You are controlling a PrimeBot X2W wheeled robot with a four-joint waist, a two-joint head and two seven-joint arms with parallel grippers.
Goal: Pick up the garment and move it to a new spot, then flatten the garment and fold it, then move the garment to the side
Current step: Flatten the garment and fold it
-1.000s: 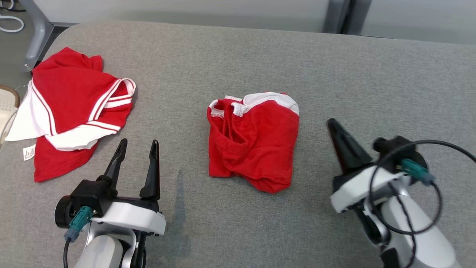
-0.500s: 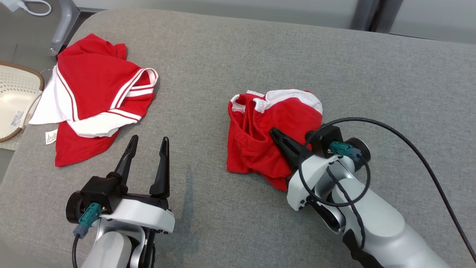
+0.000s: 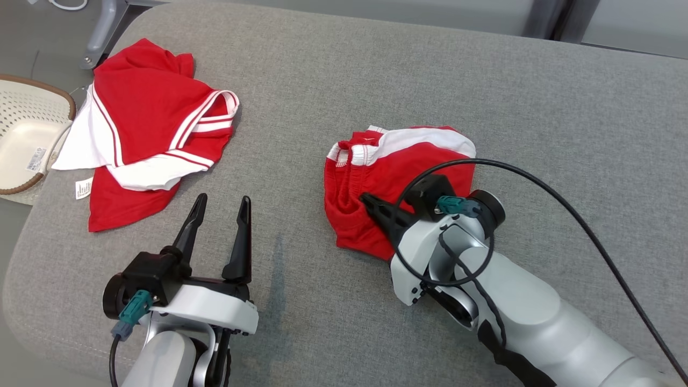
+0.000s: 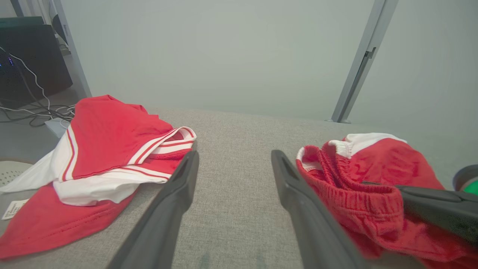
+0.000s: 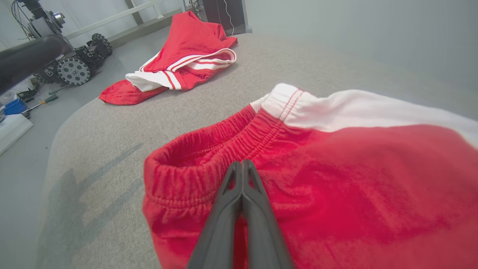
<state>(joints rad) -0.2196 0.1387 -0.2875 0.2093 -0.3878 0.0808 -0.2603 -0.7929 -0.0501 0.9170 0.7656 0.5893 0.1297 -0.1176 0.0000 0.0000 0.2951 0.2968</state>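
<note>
Red shorts (image 3: pixel 379 173) lie partly hidden under the closed right pincer (image 3: pixel 366 199).

Two red-and-white garments (image 3: pixel 387 166) (image 3: pixel 145 113), two robot arms (image 3: pixel 199 312) (image 3: pixel 516 317), one pale basket (image 3: pixel 21 102), one grey tabletop (image 3: pixel 301 97).

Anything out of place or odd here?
The right gripper is shut with its tips on the bunched red shorts, no cloth visibly pinched. At the left, the red-and-white garment lies crumpled, its white part reaching the edge of the grey surface beside a basket.
</note>
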